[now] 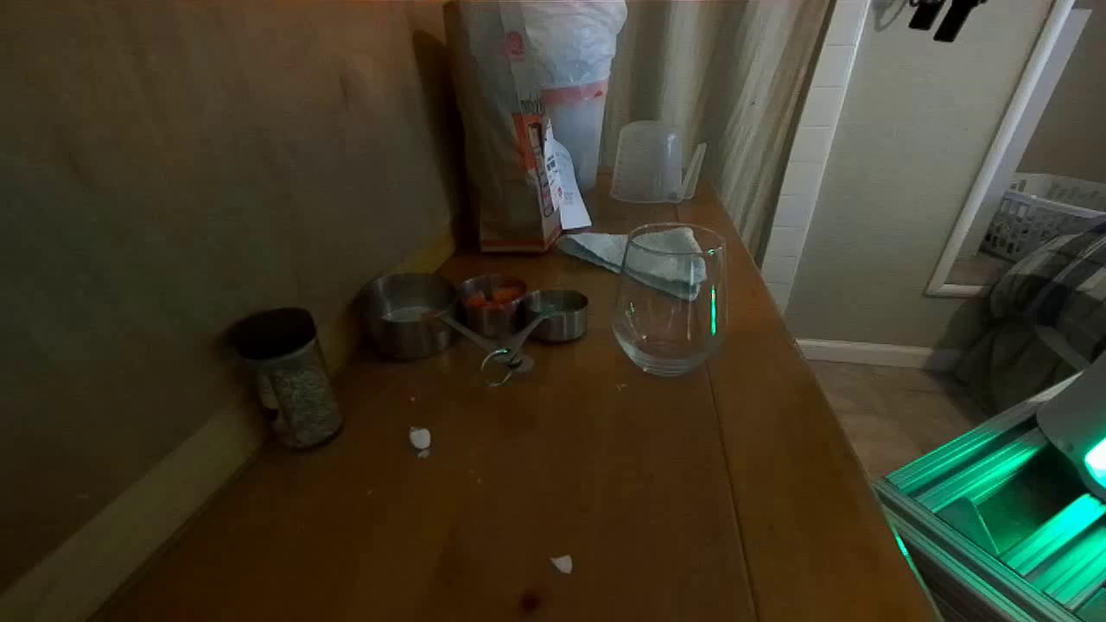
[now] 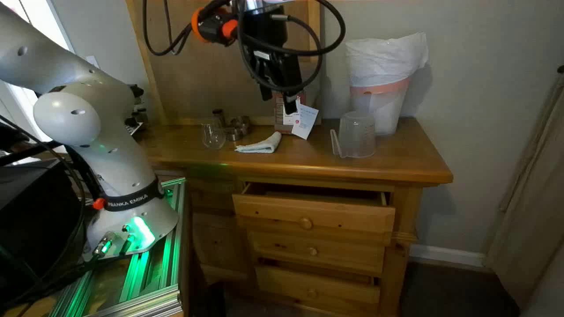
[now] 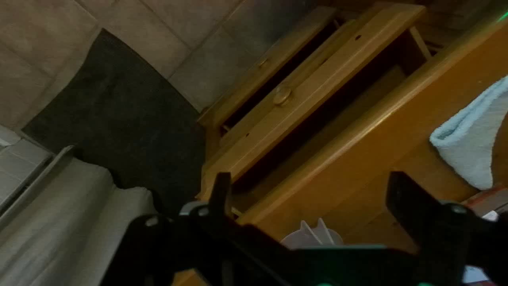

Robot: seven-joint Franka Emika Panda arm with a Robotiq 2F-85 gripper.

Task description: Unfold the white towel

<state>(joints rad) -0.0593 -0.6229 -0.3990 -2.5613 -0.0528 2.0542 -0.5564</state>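
On the desk, the white towel lies seemingly folded, while the fingers hang apart, higher up.

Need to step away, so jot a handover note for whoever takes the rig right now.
Gripper: open, holding nothing, in the air away from the towel.
White towel: folded on the wooden tabletop, near the clear glass and the tall bag.
Done: no unfolding shows.
Left: grip a free edge, open the towel out, lay it flat. The glass stands close by, so it probably wants care.
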